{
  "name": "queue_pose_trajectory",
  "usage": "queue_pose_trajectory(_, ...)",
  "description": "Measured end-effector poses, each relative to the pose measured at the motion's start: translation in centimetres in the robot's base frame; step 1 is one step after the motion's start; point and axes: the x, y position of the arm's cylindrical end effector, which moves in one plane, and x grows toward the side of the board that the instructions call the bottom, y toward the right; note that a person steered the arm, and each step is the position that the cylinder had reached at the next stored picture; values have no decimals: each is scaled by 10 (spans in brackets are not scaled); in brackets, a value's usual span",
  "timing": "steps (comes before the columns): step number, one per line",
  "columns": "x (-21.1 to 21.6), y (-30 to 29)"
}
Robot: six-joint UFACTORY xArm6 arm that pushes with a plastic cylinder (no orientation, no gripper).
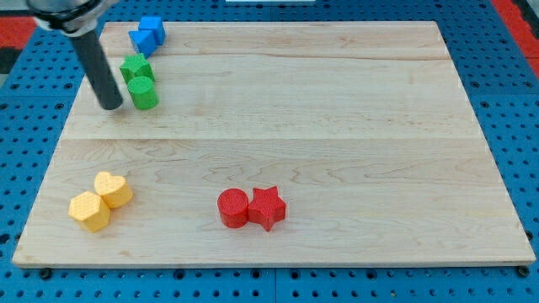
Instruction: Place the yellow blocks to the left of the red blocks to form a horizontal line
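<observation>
Distance is what matters most; my tip [112, 106] stands near the view's top left, just left of the green cylinder [144, 93], while the yellow blocks lie well below it, toward the view's bottom left. No fingers exist on this rig; the arm ends in a plain dark rod, so nothing can spread or pinch.

On the wooden table [337, 126] the yellow heart [114, 188] and the yellow hexagon-like block [89, 210] touch each other, the heart up and to the right of its partner; their pair runs on a diagonal, not level. The red cylinder [233, 208] and the red star [267, 207] sit side by side, touching, near the view's bottom centre, already forming a level row; a clear stretch of table separates them from the yellow pair, which already lies to their left.

Judging from this, the yellow blocks need pushing toward the view's right and levelling with the red row; the tip would have to travel down the view and come round to the left of the yellow pair first. Two green blocks [135, 68] and two blue blocks [147, 34] cluster at the view's top left, apart from the work; the tip's nearness to the green cylinder risks nudging it on departure.
</observation>
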Motion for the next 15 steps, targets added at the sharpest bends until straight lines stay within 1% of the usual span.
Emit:
queue_pose_trajectory(2,89,-16)
queue_pose_trajectory(3,122,3)
queue_pose_trajectory(4,126,73)
queue_pose_trajectory(5,136,104)
queue_pose_trajectory(6,138,75)
queue_pose_trajectory(8,137,-38)
queue_pose_trajectory(9,154,-32)
queue_pose_trajectory(10,180,-11)
queue_pose_trajectory(11,182,-10)
queue_pose_trajectory(12,202,-22)
queue_pose_trajectory(13,226,12)
queue_pose_trajectory(14,227,46)
queue_pose_trajectory(15,226,121)
